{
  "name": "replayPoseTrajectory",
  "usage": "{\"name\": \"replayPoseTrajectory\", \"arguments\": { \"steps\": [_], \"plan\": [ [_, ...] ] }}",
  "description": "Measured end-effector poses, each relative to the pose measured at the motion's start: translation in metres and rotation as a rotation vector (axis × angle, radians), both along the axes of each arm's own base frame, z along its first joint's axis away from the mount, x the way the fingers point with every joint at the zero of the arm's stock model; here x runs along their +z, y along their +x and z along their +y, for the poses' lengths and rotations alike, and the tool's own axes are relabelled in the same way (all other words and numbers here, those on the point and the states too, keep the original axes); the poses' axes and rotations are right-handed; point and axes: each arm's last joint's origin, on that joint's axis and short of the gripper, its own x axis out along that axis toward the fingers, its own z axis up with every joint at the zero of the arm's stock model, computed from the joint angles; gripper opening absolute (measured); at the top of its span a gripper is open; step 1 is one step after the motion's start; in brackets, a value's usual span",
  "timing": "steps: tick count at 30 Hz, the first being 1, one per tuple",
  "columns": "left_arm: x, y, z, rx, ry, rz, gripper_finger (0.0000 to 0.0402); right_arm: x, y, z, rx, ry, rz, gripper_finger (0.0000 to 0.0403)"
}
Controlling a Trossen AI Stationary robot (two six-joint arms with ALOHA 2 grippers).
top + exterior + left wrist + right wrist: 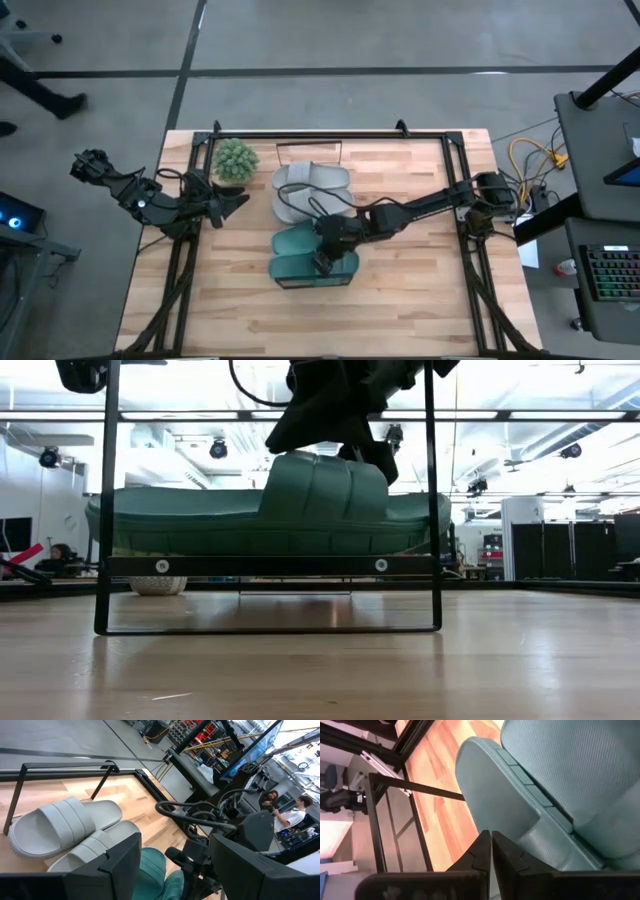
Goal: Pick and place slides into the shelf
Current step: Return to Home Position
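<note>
Your right claw point(323, 263), pinched closed, hangs over teal-green soft slides point(292, 243) on the light wooden shelf point(270, 566). Your left claw point(240, 200) gapes half open at left.

Partly masked from above by right gripper point(322, 264): teal-green slides point(296, 242). Screened behind them in low view: grey slides point(310, 182). Cropped at upper edge there: right arm point(330, 400).

The four slides are sitting soles down, straps up, in a row along the shelf point(270, 566), close together at the centre of the high view. The light grey pair point(312, 180) is occupying the upper half of the row and the teal-green pair point(295, 242) the lower half. In the low view, the nearest teal slide point(270, 520) is resting level on the plank, reaching just past both uprights of the thin black end frame.
</note>
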Motion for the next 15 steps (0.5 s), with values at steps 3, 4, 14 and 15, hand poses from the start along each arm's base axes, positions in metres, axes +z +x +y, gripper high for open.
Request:
{"name": "replayPoseTrajectory", "arguments": {
  "steps": [3, 4, 14, 15],
  "plan": [
    [0.0, 0.0, 0.0, 0.0, 0.0, -0.001, 0.0219, 0.002, 0.001, -0.002, 0.002, -0.005, -0.011, 0.0008],
    [0.0, -0.001, 0.0, 0.0, 0.001, -0.001, 0.0219, 0.003, 0.002, -0.003, 0.003, -0.006, -0.015, 0.0008],
    [-0.003, -0.011, 0.006, -0.002, 0.047, 0.047, 0.0219, 0.023, 0.0, -0.029, -0.044, -0.007, -0.077, 0.0009],
    [-0.004, -0.012, 0.007, -0.002, 0.053, 0.057, 0.0219, 0.028, -0.002, -0.032, -0.05, -0.016, -0.09, 0.0009]
  ]
}}
